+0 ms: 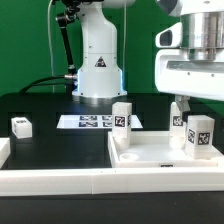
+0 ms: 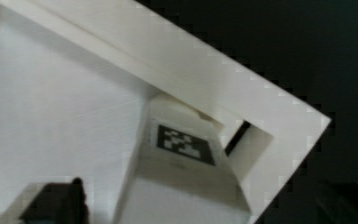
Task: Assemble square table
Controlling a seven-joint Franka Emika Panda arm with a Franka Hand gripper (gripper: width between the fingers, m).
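The white square tabletop [image 1: 160,152] lies flat at the exterior view's right, rim up. One tagged leg [image 1: 121,117] stands at its far left corner. Two more stand at its right: a near one [image 1: 200,137] and one behind it [image 1: 178,120]. A fourth leg [image 1: 21,126] lies loose on the black table at the left. My gripper [image 1: 181,106] hangs over the near right leg. In the wrist view my gripper [image 2: 194,208] straddles that leg [image 2: 185,150] at the tabletop's corner [image 2: 274,110]. One dark finger [image 2: 51,200] stands apart from the leg, so the jaws are open.
The marker board [image 1: 88,122] lies flat in front of the robot base [image 1: 98,70]. A long white barrier rail [image 1: 60,183] runs along the front edge, with another piece [image 1: 4,150] at the left.
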